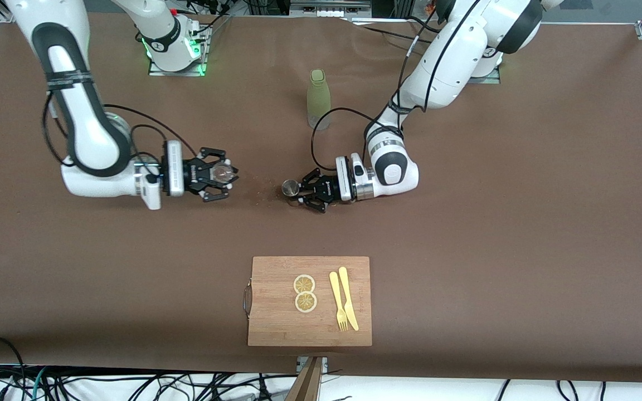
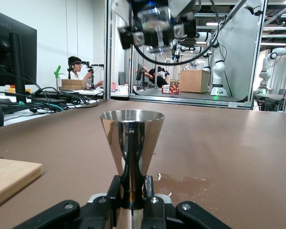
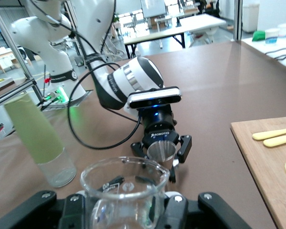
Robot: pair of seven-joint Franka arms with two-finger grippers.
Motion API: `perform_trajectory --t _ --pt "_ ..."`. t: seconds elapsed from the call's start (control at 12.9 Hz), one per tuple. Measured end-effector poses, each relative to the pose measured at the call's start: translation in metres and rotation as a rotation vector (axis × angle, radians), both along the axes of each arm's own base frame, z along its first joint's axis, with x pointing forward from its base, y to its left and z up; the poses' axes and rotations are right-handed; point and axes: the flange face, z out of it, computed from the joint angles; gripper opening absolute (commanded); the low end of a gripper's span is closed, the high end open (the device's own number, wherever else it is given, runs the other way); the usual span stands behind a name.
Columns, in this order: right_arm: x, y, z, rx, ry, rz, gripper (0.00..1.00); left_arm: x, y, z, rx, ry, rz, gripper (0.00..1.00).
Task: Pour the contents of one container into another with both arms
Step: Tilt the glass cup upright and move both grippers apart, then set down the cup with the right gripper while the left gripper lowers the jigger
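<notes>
The left gripper (image 1: 305,196) is low over the middle of the brown table (image 1: 521,223), its fingers (image 2: 133,191) clamped on the narrow waist of a steel jigger (image 1: 290,188), which stands upright. Just beside the jigger on the tabletop lies a small wet patch (image 2: 181,183), possibly spilled liquid.

The right gripper (image 1: 216,179) is toward the right arm's end of the table, its fingers closed around a clear glass cup (image 1: 224,174), held upright with its mouth open upward.

A pale green bottle (image 1: 319,99) stands upright, farther from the front camera than the jigger. Nearer the camera lies a wooden cutting board (image 1: 276,328) carrying 2 lemon slices (image 1: 305,293), a yellow fork (image 1: 337,301) and a yellow knife (image 1: 348,298) side by side.
</notes>
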Motion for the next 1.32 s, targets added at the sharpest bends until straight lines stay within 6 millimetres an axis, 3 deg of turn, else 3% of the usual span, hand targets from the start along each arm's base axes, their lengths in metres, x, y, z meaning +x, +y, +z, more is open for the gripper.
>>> perform_trajectory --t 0.46,0.7,0.93,1.08,1.32 --pt "0.003 -0.127 -0.029 0.035 -0.068 -0.098 0.20 0.022 0.055 0.036 0.007 -0.066 -0.082 0.00" --pt "-0.010 -0.173 -0.066 0.116 -0.088 -0.100 0.20 0.033 0.103 0.060 0.024 -0.096 -0.196 0.00" --pt "-0.019 -0.194 -0.112 0.155 -0.111 -0.131 0.20 0.048 0.176 0.074 0.021 -0.111 -0.298 0.00" --pt "-0.025 -0.199 -0.137 0.171 -0.122 -0.145 0.20 0.052 0.225 0.071 0.036 -0.105 -0.337 0.00" --pt "-0.030 -0.203 -0.167 0.180 -0.150 -0.142 0.20 0.058 0.283 0.067 0.068 -0.091 -0.332 0.00"
